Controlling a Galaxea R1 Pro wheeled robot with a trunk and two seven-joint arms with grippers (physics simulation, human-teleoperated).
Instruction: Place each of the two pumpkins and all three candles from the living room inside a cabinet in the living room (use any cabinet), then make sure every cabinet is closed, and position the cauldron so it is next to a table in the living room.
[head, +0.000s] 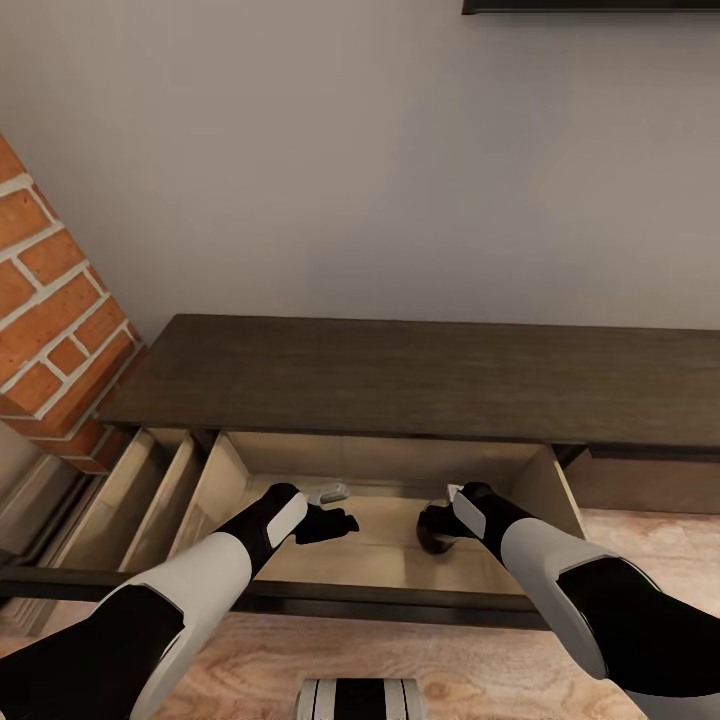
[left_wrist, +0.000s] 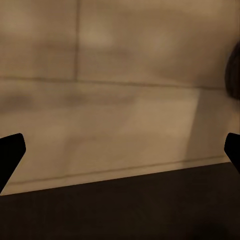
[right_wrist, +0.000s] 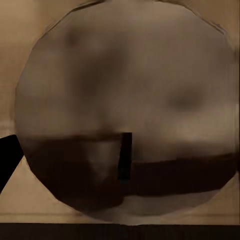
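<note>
The long dark-brown cabinet (head: 420, 378) stands against the wall with a wide pale-beige drawer (head: 380, 560) pulled out. Both arms reach into it. My left gripper (head: 340, 522) (left_wrist: 120, 155) is open over the bare drawer floor. My right gripper (head: 432, 528) (right_wrist: 120, 165) is spread wide around a brown-grey candle (head: 438, 544) (right_wrist: 125, 95) with a pale top and a dark wick, low in the drawer; I cannot tell if the fingers touch it. A small pale object that may be another candle (head: 333, 491) lies at the drawer's back. Pumpkins, cauldron and table are out of view.
A red brick column (head: 50, 300) rises at the left. Beside it, further pulled-out drawers (head: 140, 500) stand open. The open drawer's dark front rail (head: 400, 602) crosses under my forearms. Wood floor (head: 470, 670) lies in front, and my base (head: 360, 698) shows at the bottom edge.
</note>
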